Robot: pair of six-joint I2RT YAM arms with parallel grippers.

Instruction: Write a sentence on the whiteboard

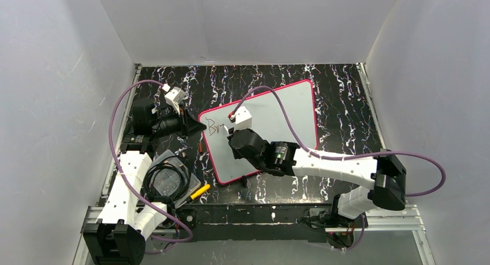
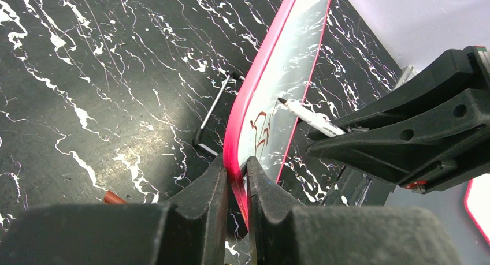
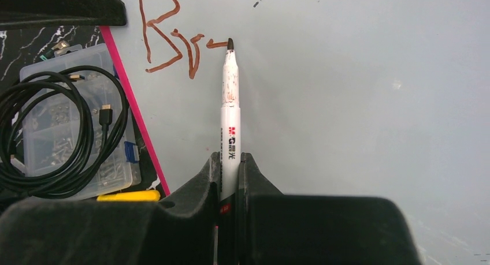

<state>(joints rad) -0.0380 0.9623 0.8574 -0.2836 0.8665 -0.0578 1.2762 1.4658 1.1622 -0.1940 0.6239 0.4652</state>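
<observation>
The whiteboard with its pink-red frame lies tilted on the black marbled table. My left gripper is shut on its left frame edge. My right gripper is shut on a white marker, whose tip touches the board face. The sentence reads only "Br" plus a short stroke at the tip, in reddish-brown. The lettering also shows in the top view and the left wrist view, where the marker shows too.
A clear plastic parts box with a coiled black cable on it sits left of the board's near corner. A yellow piece lies beside it. A small brown cap lies by the board's left edge. Grey walls surround the table.
</observation>
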